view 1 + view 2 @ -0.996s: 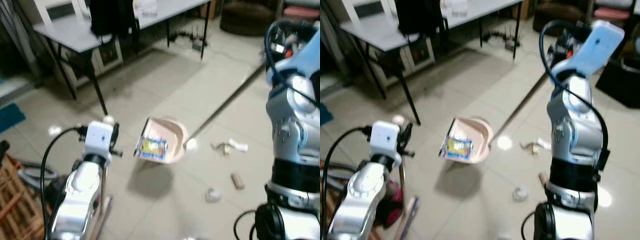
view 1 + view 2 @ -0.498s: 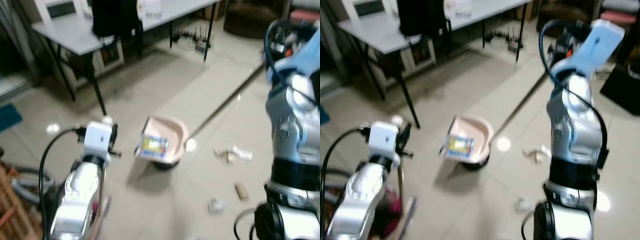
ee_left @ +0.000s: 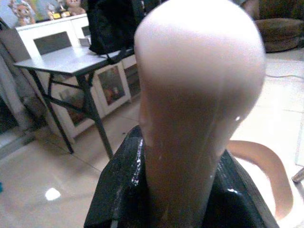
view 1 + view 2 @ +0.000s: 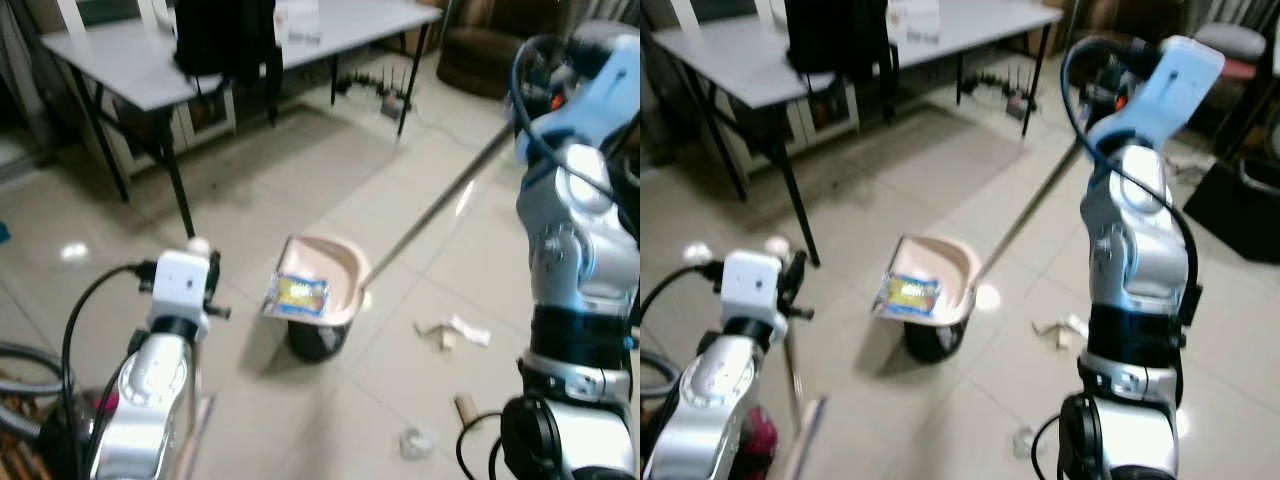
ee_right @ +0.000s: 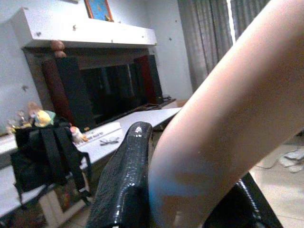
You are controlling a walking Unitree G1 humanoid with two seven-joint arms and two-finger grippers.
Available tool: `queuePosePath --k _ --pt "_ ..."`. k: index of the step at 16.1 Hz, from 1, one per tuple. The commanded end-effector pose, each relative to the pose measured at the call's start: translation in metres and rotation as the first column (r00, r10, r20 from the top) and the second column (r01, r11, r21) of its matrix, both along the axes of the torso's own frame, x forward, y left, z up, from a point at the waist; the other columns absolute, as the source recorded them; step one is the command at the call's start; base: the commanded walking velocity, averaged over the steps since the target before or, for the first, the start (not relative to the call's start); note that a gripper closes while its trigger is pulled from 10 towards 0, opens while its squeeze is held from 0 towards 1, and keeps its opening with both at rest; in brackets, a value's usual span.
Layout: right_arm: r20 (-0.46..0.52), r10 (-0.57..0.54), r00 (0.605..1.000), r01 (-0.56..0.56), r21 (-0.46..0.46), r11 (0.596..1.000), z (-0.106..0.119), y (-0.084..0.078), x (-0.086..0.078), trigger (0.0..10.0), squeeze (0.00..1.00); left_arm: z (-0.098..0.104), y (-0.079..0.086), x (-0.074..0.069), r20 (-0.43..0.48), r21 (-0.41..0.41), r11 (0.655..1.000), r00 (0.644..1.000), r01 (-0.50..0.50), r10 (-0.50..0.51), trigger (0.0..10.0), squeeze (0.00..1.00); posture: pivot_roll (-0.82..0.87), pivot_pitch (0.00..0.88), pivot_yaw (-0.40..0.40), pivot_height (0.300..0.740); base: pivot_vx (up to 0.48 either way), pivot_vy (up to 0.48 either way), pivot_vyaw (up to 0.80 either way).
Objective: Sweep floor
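Left gripper still clamping broom handle, right gripper pinching dustpan pole, dustpan still raised.

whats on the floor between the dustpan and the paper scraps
Bare tile: in the left eye view nothing lies between the dustpan and the paper scraps.

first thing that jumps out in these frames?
The pink dustpan, raised off the tiled floor on its long handle with a yellow-blue packet in it. Next, the litter right of it: crumpled paper scraps, a small brown roll. The left end effector grips a pink broom handle.
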State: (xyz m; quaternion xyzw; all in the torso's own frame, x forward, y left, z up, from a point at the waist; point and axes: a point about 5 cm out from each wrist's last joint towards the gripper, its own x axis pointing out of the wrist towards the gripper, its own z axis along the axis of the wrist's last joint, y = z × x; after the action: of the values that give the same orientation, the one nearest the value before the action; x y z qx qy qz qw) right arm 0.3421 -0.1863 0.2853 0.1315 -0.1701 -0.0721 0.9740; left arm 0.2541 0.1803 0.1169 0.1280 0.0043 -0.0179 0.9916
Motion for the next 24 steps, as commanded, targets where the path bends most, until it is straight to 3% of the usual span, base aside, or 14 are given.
queuePosePath --k 1,8,14,18,24 --pt "0.056 -0.042 0.998 0.042 0.010 0.999 0.010 -0.011 -0.005 10.0 0.00 0.008 -0.009 0.003 0.039 0.000 0.999 0.999 0.038 -0.038 10.0 0.00 -0.07 0.000 -0.015 0.740 0.428 0.000 0.00" --pt "0.050 -0.068 0.996 0.067 0.026 0.997 0.005 -0.017 -0.009 10.0 0.00 0.009 -0.012 0.007 0.038 0.007 0.997 0.996 0.074 -0.074 10.0 0.00 -0.08 0.000 0.013 0.740 0.428 0.000 -0.21" --pt "0.046 -0.044 0.998 0.044 0.007 0.999 0.003 -0.011 -0.009 10.0 0.00 0.009 -0.012 0.008 0.035 0.005 0.997 0.996 0.083 -0.083 10.0 0.00 -0.08 0.000 0.015 0.740 0.423 0.000 0.00" --pt "0.013 -0.031 0.999 0.032 -0.059 0.998 -0.002 -0.008 -0.008 10.0 0.00 0.005 -0.014 0.005 0.018 0.011 0.996 0.996 0.090 -0.090 10.0 0.00 -0.08 0.000 0.014 0.740 0.000 0.000 0.00" --pt "0.019 -0.032 0.999 0.034 -0.063 0.997 -0.006 -0.006 -0.011 10.0 0.00 0.004 -0.012 0.003 0.019 0.025 0.996 0.996 0.081 -0.082 10.0 0.00 -0.07 0.000 0.014 0.740 0.000 0.000 0.00"
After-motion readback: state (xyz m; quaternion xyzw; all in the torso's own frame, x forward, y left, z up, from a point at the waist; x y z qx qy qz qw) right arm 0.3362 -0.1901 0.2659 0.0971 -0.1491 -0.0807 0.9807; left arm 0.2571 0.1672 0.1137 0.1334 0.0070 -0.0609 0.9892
